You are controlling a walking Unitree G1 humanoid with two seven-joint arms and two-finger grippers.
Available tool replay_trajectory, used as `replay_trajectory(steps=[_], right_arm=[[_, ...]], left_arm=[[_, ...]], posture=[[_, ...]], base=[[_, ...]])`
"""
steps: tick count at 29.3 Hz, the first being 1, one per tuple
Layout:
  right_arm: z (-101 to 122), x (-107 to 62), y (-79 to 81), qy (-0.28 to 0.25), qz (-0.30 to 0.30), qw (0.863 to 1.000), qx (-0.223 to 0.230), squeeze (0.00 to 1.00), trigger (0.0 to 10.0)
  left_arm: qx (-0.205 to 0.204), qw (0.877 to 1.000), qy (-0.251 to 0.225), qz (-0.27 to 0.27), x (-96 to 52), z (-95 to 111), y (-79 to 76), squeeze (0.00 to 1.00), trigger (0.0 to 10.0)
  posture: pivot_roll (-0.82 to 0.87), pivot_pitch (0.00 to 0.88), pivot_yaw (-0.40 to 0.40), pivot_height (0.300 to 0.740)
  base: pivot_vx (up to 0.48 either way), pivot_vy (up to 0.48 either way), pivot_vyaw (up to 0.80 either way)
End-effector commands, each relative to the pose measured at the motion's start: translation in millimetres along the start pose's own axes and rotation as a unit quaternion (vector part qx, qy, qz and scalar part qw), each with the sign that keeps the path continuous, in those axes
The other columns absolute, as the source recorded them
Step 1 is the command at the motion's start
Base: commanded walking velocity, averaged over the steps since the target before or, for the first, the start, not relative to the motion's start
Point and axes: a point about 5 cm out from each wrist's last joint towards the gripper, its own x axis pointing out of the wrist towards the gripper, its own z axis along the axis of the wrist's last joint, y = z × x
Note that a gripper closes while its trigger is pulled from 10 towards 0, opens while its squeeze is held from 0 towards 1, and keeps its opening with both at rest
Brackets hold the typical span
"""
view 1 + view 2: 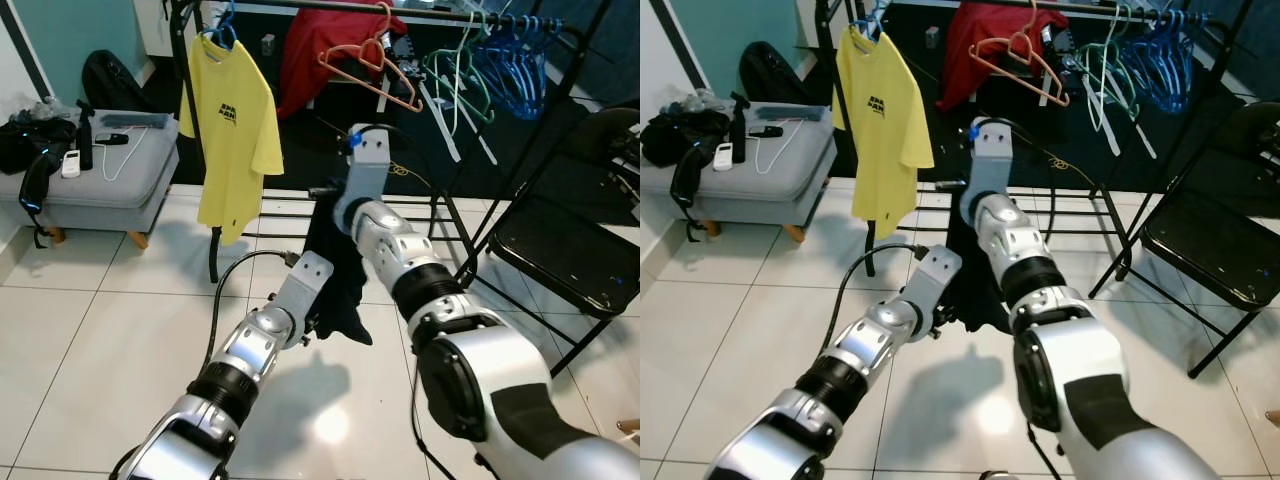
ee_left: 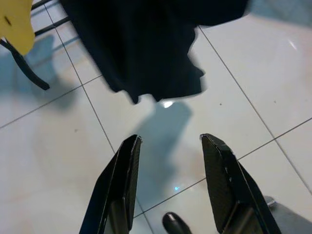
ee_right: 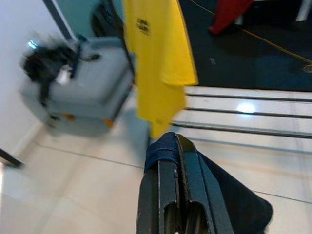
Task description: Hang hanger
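While pinched tight on a dark garment (image 3: pixel 229 195), right gripper (image 3: pixel 171 146) raised beside the yellow T-shirt (image 1: pixel 235 130) on the rack (image 1: pixel 400 12). Left gripper (image 2: pixel 170 180) spread wide, empty, under the hanging cloth. Hangers (image 1: pixel 505 60) along the rail.

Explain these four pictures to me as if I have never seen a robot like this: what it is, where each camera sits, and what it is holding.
This is a walking humanoid robot with two silver arms, each ending in a two-fingered black claw. The two wide pictures come from cameras on its head, looking down at its arms. The other two come from a camera on each wrist, looking along that claw's fingers.

The right claw is shut on a dark garment, which hangs above the tiled floor. The left claw is open beneath the cloth, holding nothing.

Ahead stands a clothes rack with a yellow T-shirt and several bare hangers, and behind it a red garment. A grey ottoman and a black folding chair stand nearby.
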Motion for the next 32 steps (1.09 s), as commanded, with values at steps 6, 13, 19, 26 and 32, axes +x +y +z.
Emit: replay_trajectory(steps=[6, 13, 19, 26, 32], right_arm=[[28.7, 0.6, 42.0, -0.039, 0.094, 0.994, 0.031, 0.0, 0.0], [31.7, -2.8, 56.5, -0.043, 0.134, 0.989, 0.034, 0.0, 0.0], [32.1, -8.1, 66.0, -0.045, 0.174, 0.983, 0.028, 0.0, 0.0], [31.3, -14.9, 67.3, -0.046, 0.199, 0.979, 0.025, 0.0, 0.0], [31.2, -21.9, 67.8, -0.044, 0.214, 0.975, 0.023, 0.0, 0.0]], left_arm=[[-0.086, 0.994, 0.012, 0.064, 6.8, -5.9, 0.3, 0.0, 10.0], [-0.07, 0.986, -0.025, 0.148, 5.0, -0.5, 21.1, 0.0, 10.0], [-0.031, 0.953, -0.119, 0.277, -7.9, 16.6, 62.5, 0.0, 10.0], [0.057, 0.927, -0.168, 0.33, -16.6, 18.3, 76.1, 0.0, 10.0], [0.078, 0.933, -0.114, 0.333, -12.7, -4.8, 80.6, 0.0, 10.0]], posture=[[-0.07, 0.148, -0.08, 0.74], [-0.07, 0.143, -0.077, 0.74], [-0.07, 0.136, -0.076, 0.74], [-0.07, 0.134, -0.078, 0.74], [-0.07, 0.136, -0.07, 0.74]], base=[[0.0, 0.0, 0.0], [0.0, 0.0, 0.0], [0.0, 0.0, 0.0], [0.0, 0.0, 0.0], [0.0, 0.0, 0.0]])
